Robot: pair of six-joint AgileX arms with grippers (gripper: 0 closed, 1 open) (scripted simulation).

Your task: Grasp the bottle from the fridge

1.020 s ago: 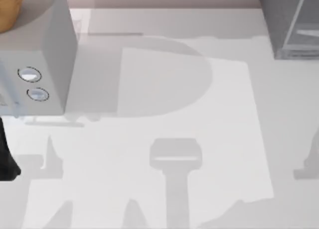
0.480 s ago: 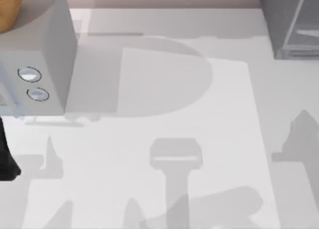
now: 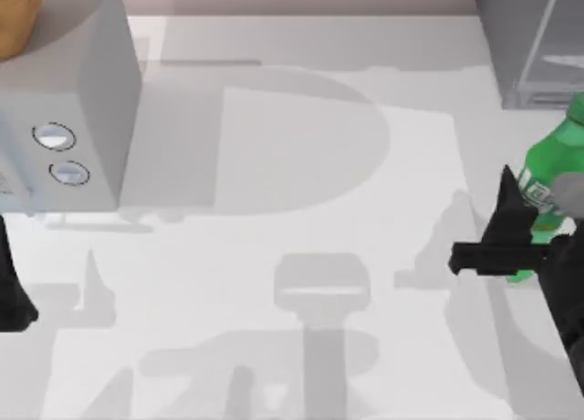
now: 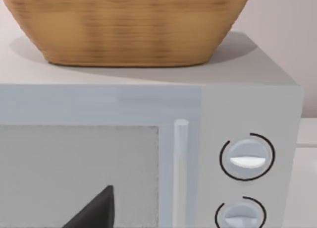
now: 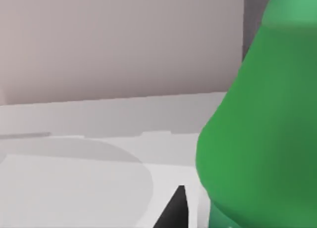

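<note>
- The worktop spreads pale under us, the fridge at its far right corner, a grey frame around its pale glass panel.
- At the far left stands a lighter grey box with two dials, a woven basket on top.
- Our left hand waits at the left edge facing that box; we cannot tell how wide it is set.
- The bottle hangs tilted above the worktop at the right edge, in front of the fridge, with our right hand closed around its lower body.
- We judge the bottle light, stiff and slick-skinned; the straight lower body, below the shoulder's taper, looks the safest hold, since fingers on the slope could slide off.
</note>
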